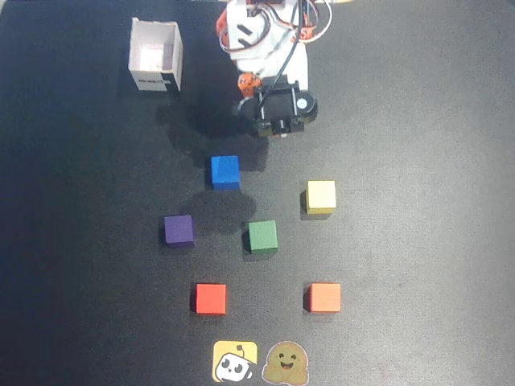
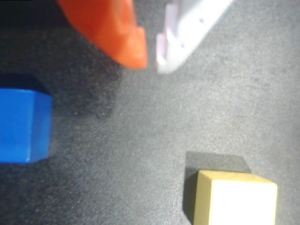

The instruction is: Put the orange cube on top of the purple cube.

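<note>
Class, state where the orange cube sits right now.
In the overhead view, the orange cube sits lower right on the mat, right of the red cube, below the yellow cube.

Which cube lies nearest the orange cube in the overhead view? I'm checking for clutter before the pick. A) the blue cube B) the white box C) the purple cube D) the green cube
D: the green cube sits closest to the orange cube, up and to its left; the other options lie farther off.

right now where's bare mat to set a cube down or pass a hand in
Overhead view: open mat right of the yellow cube and orange cube, and left of the purple cube below the white box. Crowded: the cube ring around the green cube.
</note>
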